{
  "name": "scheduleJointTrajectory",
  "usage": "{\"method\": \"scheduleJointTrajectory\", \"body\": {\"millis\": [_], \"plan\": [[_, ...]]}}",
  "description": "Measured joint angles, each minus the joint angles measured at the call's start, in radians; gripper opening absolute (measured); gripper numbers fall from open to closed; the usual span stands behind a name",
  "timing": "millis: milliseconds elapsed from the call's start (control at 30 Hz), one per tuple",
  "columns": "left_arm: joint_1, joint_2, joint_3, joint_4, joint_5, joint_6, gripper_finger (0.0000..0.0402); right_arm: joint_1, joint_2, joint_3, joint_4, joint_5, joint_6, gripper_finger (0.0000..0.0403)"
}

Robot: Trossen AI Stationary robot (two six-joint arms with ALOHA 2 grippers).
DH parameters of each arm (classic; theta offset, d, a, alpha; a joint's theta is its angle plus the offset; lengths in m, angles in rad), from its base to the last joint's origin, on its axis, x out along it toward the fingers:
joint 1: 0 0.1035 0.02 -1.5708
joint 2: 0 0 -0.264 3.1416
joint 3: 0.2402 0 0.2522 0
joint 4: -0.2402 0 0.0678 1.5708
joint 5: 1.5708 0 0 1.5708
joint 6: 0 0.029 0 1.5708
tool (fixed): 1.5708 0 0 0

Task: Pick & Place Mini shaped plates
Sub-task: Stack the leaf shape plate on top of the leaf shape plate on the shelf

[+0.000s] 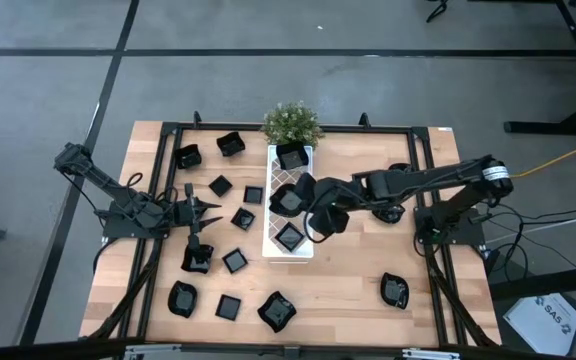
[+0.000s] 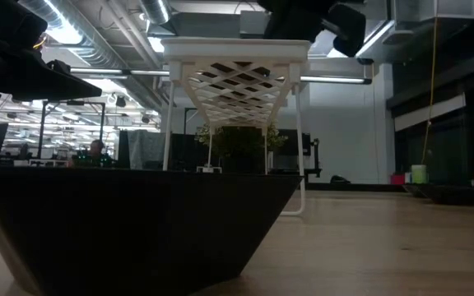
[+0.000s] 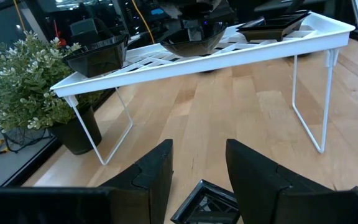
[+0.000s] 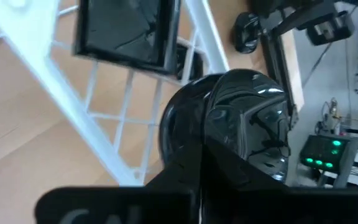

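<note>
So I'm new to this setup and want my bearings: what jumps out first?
The long white tray on thin legs stands mid-table with black plates on it, a potted plant at its far end. The right gripper is over the tray, with a rounded black plate at its jaws. More black plates scatter the table's left half, where the left gripper hovers open.

Mini shaped plates (image 1: 235, 260): glossy black throughout, square and wavy-rimmed alike, showing pale glints where the light strikes. Tray (image 1: 277, 243): white, with an open diamond-lattice top on thin white wire legs. Potted plant (image 1: 291, 122): muted green leaves speckled with small pale tips, in a black pot. Table (image 1: 348, 280): light honey-coloured wood with faint plank seams, edged by a black metal frame. Both arms (image 1: 438, 178): matt black. Floor (image 1: 268, 30): grey, crossed by dark lines.
</note>
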Motion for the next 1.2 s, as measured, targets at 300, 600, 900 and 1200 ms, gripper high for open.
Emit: {"method": "scheduleJointTrajectory", "body": {"millis": [300, 600, 900, 1200], "plan": [[0.000, 0.000, 0.000, 0.000, 0.000, 0.000, 0.0143, -0.026, 0.033, 0.000, 0.013, -0.048, 0.007, 0.0022], [0.000, 0.000, 0.000, 0.000, 0.000, 0.000, 0.0143, -0.026, 0.032, 0.000, 0.014, -0.048, 0.049, 0.0023], [0.000, 0.000, 0.000, 0.000, 0.000, 0.000, 0.0143, -0.026, 0.032, 0.000, 0.006, -0.044, 0.064, 0.0067], [0.000, 0.000, 0.000, 0.000, 0.000, 0.000, 0.0143, -0.026, 0.031, 0.000, 0.007, -0.041, 0.087, 0.0162]]}}
